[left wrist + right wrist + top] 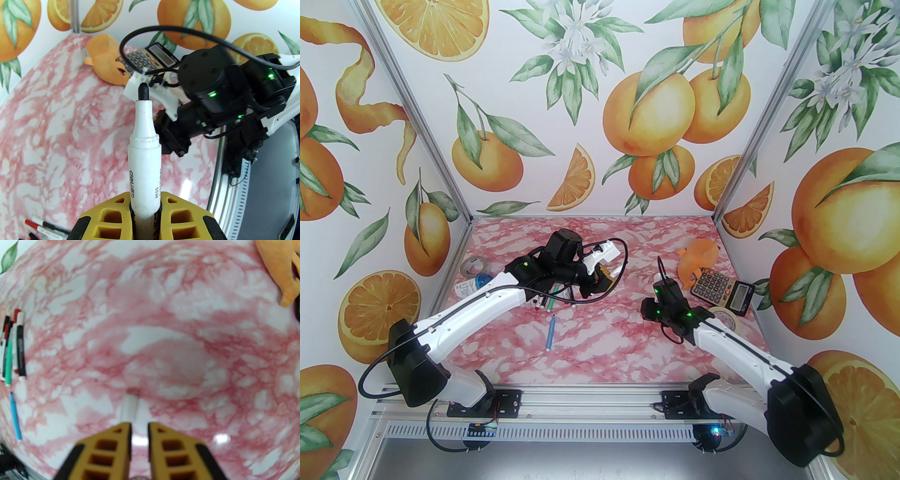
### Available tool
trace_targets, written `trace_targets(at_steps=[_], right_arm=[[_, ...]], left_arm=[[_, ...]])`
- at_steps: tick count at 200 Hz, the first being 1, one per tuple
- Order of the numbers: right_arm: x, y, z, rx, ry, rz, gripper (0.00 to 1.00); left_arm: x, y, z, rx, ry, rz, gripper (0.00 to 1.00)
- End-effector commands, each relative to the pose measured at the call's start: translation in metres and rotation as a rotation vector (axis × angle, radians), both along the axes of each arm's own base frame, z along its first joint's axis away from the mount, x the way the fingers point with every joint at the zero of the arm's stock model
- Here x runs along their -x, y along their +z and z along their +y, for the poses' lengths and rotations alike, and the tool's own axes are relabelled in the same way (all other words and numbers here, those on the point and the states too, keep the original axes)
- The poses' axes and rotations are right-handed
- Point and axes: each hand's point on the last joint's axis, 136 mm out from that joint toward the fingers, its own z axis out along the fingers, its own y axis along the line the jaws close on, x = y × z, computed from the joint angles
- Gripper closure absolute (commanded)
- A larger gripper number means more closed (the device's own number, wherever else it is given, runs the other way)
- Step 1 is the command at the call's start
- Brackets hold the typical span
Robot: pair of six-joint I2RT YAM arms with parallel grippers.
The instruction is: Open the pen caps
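The left gripper [145,198] is clamping a smooth white pen [144,150] between its yellow ribbed fingers, the rounded black tip bared and pointing toward the calculator [150,57]. The right gripper [139,427] is hanging left of the calculator with its jaws slightly apart. A blurred white stub [129,406], perhaps a cap, is sitting at its fingertips.
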Motion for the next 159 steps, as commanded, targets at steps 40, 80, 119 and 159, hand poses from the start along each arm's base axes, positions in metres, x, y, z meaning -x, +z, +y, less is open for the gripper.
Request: trace_targets(at_steps=[40,80,119,159], right_arm=[[-0.009,-0.021,0.008,0.005,0.014,0.024,0.83],[-0.015,-0.029,0.008,0.018,0.003,0.039,0.82],[-0.018,-0.036,0.012,0.020,0.007,0.056,0.81],[-0.022,-0.042,0.015,0.022,0.010,0.062,0.79]], left_arm=[[0.010,0.015,0.000,0.019,-0.027,-0.039,0.97],[0.010,0.013,0.000,0.014,-0.027,-0.038,0.97],[0.010,0.011,-0.001,0.008,-0.032,-0.037,0.97],[0.010,0.009,-0.001,0.001,-0.030,-0.038,0.97]])
